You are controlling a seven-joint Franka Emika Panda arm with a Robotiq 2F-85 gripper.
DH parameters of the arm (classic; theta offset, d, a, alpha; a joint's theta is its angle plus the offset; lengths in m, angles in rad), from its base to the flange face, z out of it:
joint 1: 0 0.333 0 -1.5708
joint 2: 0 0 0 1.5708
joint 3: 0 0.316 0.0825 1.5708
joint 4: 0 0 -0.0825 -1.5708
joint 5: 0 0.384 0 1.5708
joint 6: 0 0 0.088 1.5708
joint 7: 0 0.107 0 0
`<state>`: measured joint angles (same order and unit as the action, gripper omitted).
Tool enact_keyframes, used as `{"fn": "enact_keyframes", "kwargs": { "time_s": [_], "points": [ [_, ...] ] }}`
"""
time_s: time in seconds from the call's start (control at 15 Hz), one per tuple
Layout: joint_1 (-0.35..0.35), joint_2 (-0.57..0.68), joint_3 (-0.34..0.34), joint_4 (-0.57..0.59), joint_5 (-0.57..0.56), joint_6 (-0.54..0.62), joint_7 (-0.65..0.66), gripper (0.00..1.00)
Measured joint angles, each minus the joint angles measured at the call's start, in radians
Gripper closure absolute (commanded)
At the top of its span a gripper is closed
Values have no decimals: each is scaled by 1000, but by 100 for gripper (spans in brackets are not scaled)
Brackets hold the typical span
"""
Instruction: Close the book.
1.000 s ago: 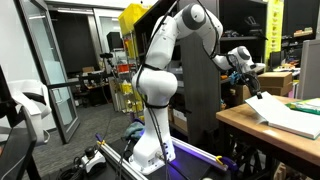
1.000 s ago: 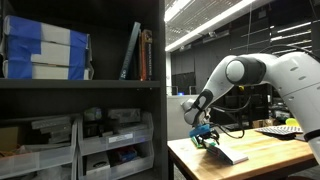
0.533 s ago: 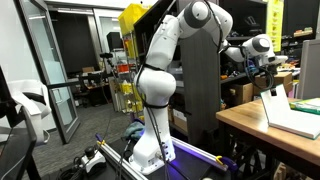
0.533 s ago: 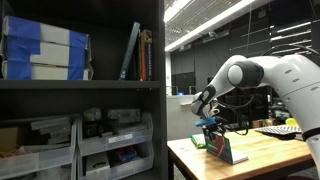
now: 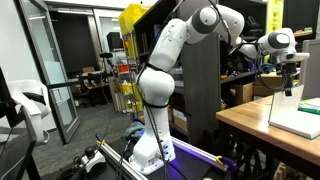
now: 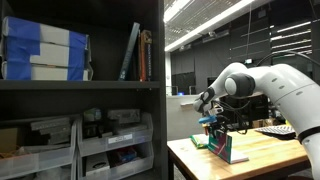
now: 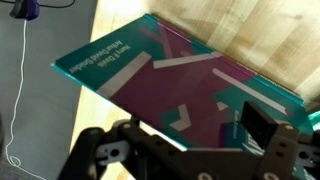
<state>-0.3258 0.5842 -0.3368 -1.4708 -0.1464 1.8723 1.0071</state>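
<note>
The large, thin teal-and-magenta book (image 7: 170, 75) lay on the wooden table (image 6: 275, 152), its cover standing nearly upright; the hand (image 5: 291, 84), spread wide and gripping nothing, seemingly propped that cover to tip it shut

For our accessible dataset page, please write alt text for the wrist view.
A book with a teal-green cover bearing magenta shapes and white lettering fills the wrist view, tilted, with a wooden table behind it. The dark gripper, fingers spread apart, shows along the bottom edge.
</note>
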Motion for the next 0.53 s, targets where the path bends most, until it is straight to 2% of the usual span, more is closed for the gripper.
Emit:
{"fn": "enact_keyframes", "kwargs": {
  "time_s": [0.27, 0.53],
  "points": [
    [-63, 107, 1, 179, 68, -104, -61, 0],
    [-133, 206, 1, 345, 84, -172, -151, 0]
  ]
}}
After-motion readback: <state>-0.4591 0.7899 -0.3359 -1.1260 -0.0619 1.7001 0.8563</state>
